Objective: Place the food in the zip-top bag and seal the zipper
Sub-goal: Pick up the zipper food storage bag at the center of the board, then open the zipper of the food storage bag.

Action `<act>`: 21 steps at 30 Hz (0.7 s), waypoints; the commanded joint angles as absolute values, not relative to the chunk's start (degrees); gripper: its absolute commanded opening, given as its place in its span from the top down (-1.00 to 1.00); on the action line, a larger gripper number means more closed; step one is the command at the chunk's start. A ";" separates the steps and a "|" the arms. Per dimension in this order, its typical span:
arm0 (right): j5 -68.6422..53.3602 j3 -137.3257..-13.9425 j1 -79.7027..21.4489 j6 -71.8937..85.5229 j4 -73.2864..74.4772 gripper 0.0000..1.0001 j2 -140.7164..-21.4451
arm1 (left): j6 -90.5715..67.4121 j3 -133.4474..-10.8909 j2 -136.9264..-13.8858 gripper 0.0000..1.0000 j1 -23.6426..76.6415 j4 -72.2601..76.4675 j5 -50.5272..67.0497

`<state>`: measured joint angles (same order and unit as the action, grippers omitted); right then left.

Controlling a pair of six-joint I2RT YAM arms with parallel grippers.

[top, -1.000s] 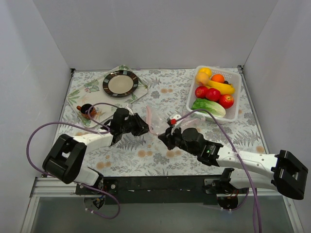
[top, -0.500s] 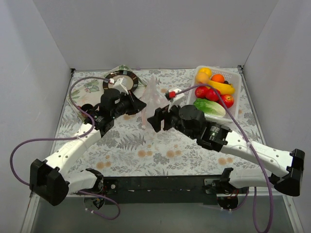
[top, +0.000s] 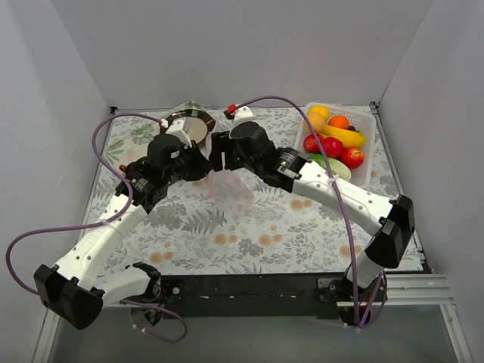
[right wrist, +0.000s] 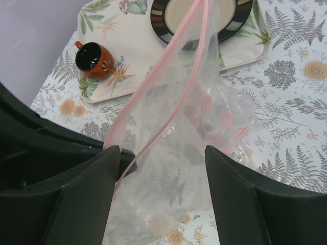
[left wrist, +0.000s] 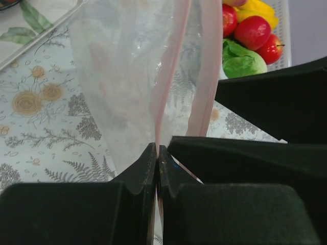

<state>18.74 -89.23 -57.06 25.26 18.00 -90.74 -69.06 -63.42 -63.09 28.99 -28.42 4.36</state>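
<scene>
The zip-top bag [top: 229, 187] hangs crumpled and see-through between both grippers above the middle of the table. My left gripper [top: 200, 161] is shut on its pink zipper [left wrist: 166, 87], the strip pinched right at the fingertips [left wrist: 156, 149]. My right gripper [right wrist: 162, 158] stands open astride the bag [right wrist: 194, 117], its fingers [right wrist: 97, 178] on either side of the plastic, one zipper strip [right wrist: 168, 66] running past the left finger. The food [top: 334, 140], a banana, an orange, red fruits and a green leafy piece, lies in the white basket [top: 371, 147] at the far right.
A dark-rimmed plate [right wrist: 204, 15] and an orange-brown cup [right wrist: 94, 58] sit on a floral tray [right wrist: 102, 92] at the far left, just behind the grippers. White walls close in the table on three sides.
Both arms have swung away from the near edge toward the far middle, lifting the bag off the table. The right gripper has opened; the left has closed on the zipper edge.
</scene>
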 commanded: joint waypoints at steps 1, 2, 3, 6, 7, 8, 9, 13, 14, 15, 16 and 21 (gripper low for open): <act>16.53 -97.38 -57.13 27.94 22.58 -0.41 -95.35 | -69.52 -63.63 -60.73 1.00 28.92 -31.55 0.45; 16.87 -97.56 -57.13 28.12 23.11 -0.35 -95.97 | -69.70 -63.81 -60.73 1.00 28.92 -32.42 -1.65; 17.22 -97.12 -57.13 28.21 23.20 -0.26 -96.32 | -70.13 -64.16 -60.73 1.00 28.92 -33.04 -2.63; 18.89 -95.19 -57.04 28.04 22.41 0.40 -95.36 | -71.45 -65.65 -60.91 1.00 28.92 -36.73 -8.59; 19.16 -95.10 -56.95 27.95 22.76 0.65 -95.36 | -71.98 -67.31 -61.08 1.00 29.00 -38.13 -13.75; 18.99 -95.36 -56.78 27.51 23.20 0.77 -95.62 | -72.42 -68.19 -61.35 1.00 28.92 -41.28 -15.80; 18.64 -96.14 -56.08 27.42 23.90 0.89 -95.89 | -72.77 -69.42 -61.70 1.00 28.92 -42.87 -18.26; 15.56 -93.35 -53.01 26.46 25.14 0.97 -95.36 | -72.43 -74.17 -61.96 1.00 28.92 -48.16 -26.53; 13.99 -91.95 -51.95 26.46 25.05 0.97 -95.01 | -72.07 -75.75 -62.05 1.00 28.92 -49.38 -29.15; 12.93 -90.72 -49.68 26.46 24.87 0.97 -95.01 | -71.64 -76.37 -62.22 1.00 28.92 -49.74 -30.22; 11.96 -88.35 -48.44 26.46 24.70 0.97 -95.10 | -71.11 -77.16 -62.75 1.00 28.92 -50.18 -31.37; 8.44 -87.36 -46.58 24.70 25.48 0.97 -98.52 | -68.99 -79.80 -67.49 1.00 29.00 -50.45 -27.53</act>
